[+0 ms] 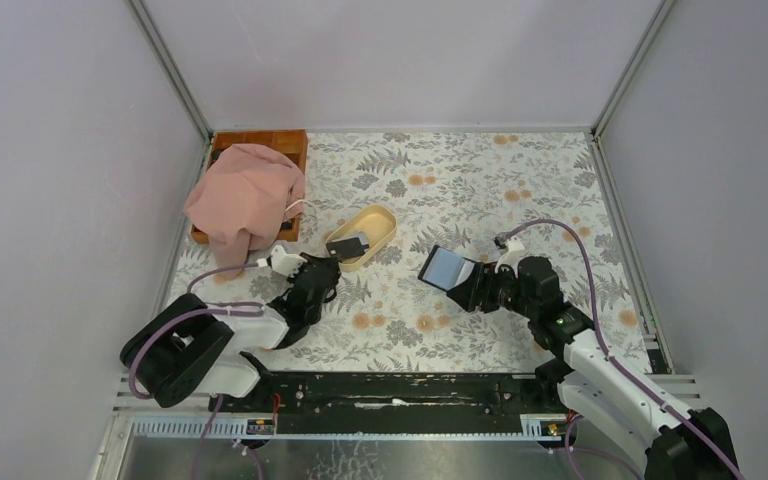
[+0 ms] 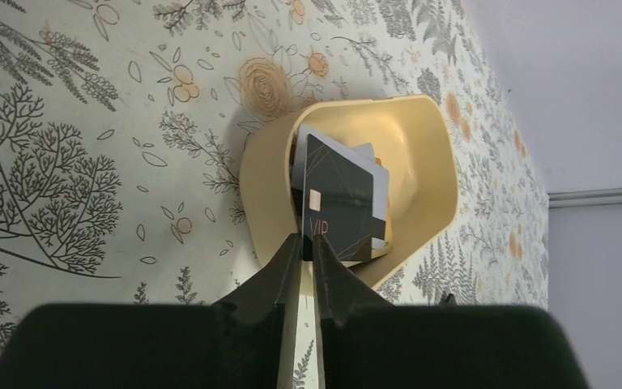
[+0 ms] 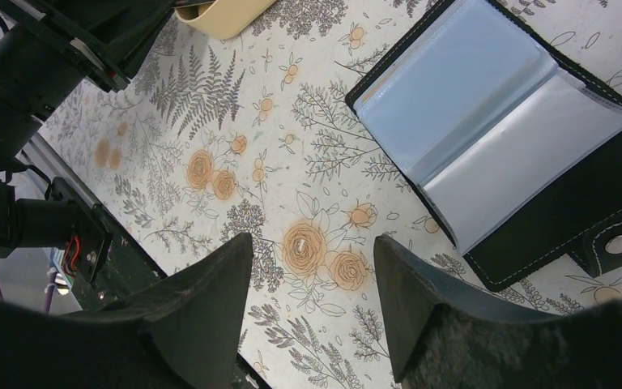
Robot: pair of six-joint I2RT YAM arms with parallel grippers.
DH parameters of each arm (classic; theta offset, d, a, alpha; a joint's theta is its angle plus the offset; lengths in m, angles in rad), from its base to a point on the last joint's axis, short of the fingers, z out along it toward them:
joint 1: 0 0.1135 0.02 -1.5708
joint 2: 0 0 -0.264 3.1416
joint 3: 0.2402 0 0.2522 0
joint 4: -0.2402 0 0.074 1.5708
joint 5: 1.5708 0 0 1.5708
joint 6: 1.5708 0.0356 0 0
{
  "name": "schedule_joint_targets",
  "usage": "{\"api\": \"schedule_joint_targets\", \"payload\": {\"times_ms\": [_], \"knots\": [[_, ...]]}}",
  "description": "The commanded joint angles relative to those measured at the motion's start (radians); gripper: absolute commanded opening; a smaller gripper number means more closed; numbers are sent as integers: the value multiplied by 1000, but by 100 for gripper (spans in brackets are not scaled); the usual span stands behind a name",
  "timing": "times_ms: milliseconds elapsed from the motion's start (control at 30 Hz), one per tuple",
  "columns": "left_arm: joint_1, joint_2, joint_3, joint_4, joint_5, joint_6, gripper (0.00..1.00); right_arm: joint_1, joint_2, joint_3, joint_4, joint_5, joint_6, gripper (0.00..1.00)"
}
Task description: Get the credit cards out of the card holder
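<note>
A thin, glossy black credit card (image 2: 336, 203) with fine gold lines and "VIP" lettering is propped on other flat cards inside a smooth beige oval dish (image 2: 421, 162). Its near edge is met at 6 o'clock by the left hand (image 2: 311, 243), whose fingers are drawn narrow; whether the card is pinched cannot be told. The card holder (image 3: 486, 138), stitched black with clear blue-grey sleeves and a studded tab (image 3: 619, 243), is spread open flat on the floral-printed counter (image 1: 480, 180). It lies at 1 o'clock of the right hand (image 3: 312, 243), which is spread wide and holds nothing. A soft pink cloth (image 1: 245, 195) is draped over a wooden tray (image 1: 280, 140) at the counter's 10 o'clock corner.
</note>
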Motion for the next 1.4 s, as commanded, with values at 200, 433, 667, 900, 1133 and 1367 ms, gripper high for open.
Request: {"api": "schedule_joint_targets", "payload": {"times_ms": [200,433,667,900,1133,1367], "knots": [[-6,-242,-37,-140,-6,94,20,0,47,7,68,-22,-8,64],[-4,-225,-23,-143,40,134,25,0,91,24,80,-45,-17,64],[-3,-83,29,-54,97,124,16,0,58,15,52,-13,-17,64],[-4,12,82,35,162,165,17,-1,54,10,52,-11,-14,64],[-4,-66,75,13,191,217,13,0,60,6,59,-10,-12,64],[4,-127,218,-295,114,323,19,0,70,3,71,-4,-9,64]]}}
